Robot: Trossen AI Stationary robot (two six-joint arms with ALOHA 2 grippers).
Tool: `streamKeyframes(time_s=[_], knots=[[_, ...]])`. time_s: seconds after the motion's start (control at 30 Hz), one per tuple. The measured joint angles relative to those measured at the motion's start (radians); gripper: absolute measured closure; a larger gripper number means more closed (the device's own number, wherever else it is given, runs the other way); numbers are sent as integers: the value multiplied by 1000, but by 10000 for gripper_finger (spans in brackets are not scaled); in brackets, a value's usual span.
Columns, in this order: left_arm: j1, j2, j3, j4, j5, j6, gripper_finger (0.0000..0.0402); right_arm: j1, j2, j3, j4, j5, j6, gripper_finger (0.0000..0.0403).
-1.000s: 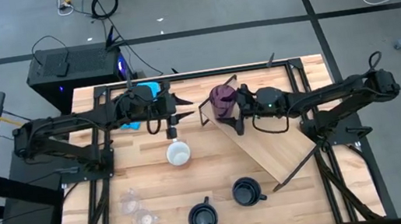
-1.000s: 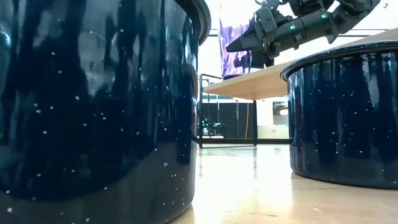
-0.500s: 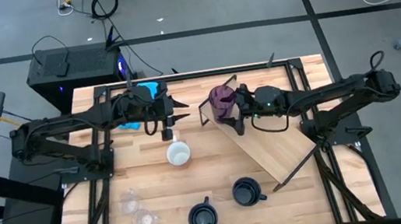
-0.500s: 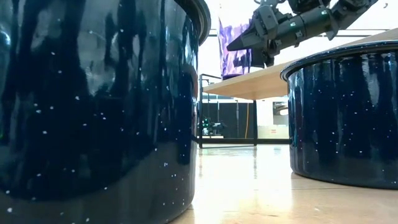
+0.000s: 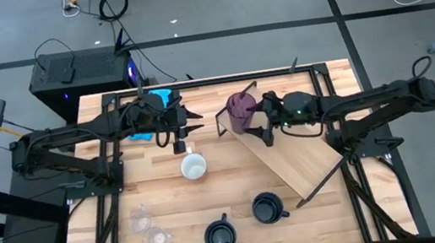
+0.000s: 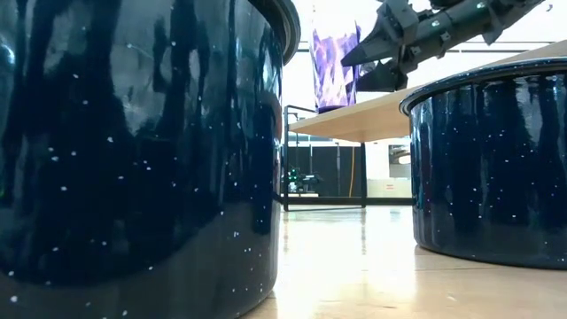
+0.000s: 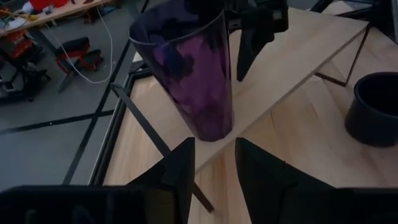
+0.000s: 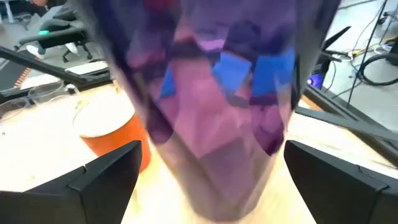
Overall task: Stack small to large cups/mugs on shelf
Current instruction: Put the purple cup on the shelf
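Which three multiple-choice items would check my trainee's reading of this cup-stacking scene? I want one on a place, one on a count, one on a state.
1. Where does the purple tumbler stand?
A. on the shelf
B. on the blue cloth
C. beside the clear glasses

2. How many dark mugs show on the table?
A. one
B. two
C. four

3. How is the right gripper?
A. shut on the white mug
B. open, around the tumbler
C. out of view

Key: 1 A, its base rests on the board's end. 2 B, a pair near the front edge. 3 B, its fingers flank the tumbler without touching.
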Motion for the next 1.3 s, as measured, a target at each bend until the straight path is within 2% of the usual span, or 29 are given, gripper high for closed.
streamKeyframes(time_s=[0.17, 0.47, 0.97, 1.17, 1.3], knots=[[0, -19, 0, -6, 0, -4, 276, 24, -14, -1, -66, 0, 33, 3], [0, -74, 0, -131, 0, -10, 284, 62, -10, -1, -122, -1, 107, 13], [-47, -106, 0, -299, 1, -11, 289, 62, 14, -1, -178, 135, 123, 48], [-54, -111, 0, -314, 1, -11, 291, 62, 14, -1, -185, 214, 121, 57], [-54, -111, 0, -313, 1, -10, 290, 62, 14, -1, -183, 223, 120, 59]])
